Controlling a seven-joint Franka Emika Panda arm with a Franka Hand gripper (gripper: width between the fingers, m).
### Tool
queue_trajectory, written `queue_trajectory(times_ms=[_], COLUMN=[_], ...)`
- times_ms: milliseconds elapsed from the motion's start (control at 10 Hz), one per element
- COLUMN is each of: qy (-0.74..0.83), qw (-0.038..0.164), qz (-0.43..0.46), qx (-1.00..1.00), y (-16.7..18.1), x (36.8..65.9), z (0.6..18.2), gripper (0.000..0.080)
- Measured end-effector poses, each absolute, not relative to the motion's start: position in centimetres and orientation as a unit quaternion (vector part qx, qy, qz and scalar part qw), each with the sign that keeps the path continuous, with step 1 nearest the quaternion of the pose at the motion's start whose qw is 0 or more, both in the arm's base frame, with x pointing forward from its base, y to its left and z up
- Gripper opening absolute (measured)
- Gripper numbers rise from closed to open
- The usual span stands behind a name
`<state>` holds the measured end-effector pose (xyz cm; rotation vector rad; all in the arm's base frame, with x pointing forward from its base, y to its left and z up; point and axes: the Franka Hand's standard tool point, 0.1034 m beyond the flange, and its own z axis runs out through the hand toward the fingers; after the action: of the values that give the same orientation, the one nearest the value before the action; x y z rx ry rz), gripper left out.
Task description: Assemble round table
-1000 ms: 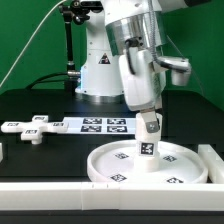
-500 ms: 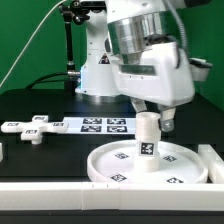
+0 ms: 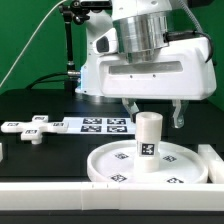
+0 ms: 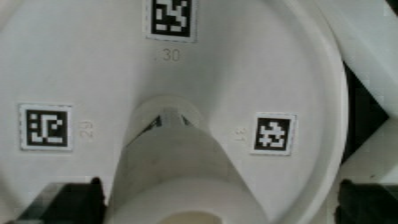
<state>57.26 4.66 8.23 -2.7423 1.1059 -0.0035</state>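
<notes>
The large round disc (image 3: 112, 163) lies flat on the table toward the exterior view's right, tags facing up. The short thick cylinder leg (image 3: 148, 136) stands upright at its middle. My gripper (image 3: 152, 110) hangs over the leg's top. It is open, with one finger on each side of the leg and clear of it. In the wrist view the leg (image 4: 178, 165) rises from the disc (image 4: 107, 60) between my dark fingertips (image 4: 71, 203). The cross-shaped piece (image 3: 29, 127) lies flat at the exterior view's left.
The marker board (image 3: 100, 124) lies behind the disc. A long white bar (image 3: 60, 199) runs along the front edge and turns up the right side (image 3: 214, 160). The arm's base (image 3: 100, 70) stands at the back.
My gripper has turned about its wrist above the leg. The leg stays upright on the disc.
</notes>
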Motion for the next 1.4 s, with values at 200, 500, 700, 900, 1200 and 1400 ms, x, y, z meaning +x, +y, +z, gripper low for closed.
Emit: queue_trajectory(times_ms=[200,500,700,900,1200,1400], qy=[0.260,0.093,0.018,-0.042,-0.135,-0.221], qw=[0.078,0.056,0.053,0.051,0.045,0.036], qz=[-0.016,-0.032,-0.036,-0.039,-0.043,-0.039], qx=[-0.962,-0.994,-0.998,-0.997,-0.989,-0.974], y=[4.26,4.35,4.21,4.12,4.03,4.50], x=[57.27,57.69,57.68,57.68,57.61,56.98], z=[8.09,8.45,8.42,8.40,8.33,7.88], gripper=[0.0648,0.0648,0.0648,0.0648,0.0648,0.0648])
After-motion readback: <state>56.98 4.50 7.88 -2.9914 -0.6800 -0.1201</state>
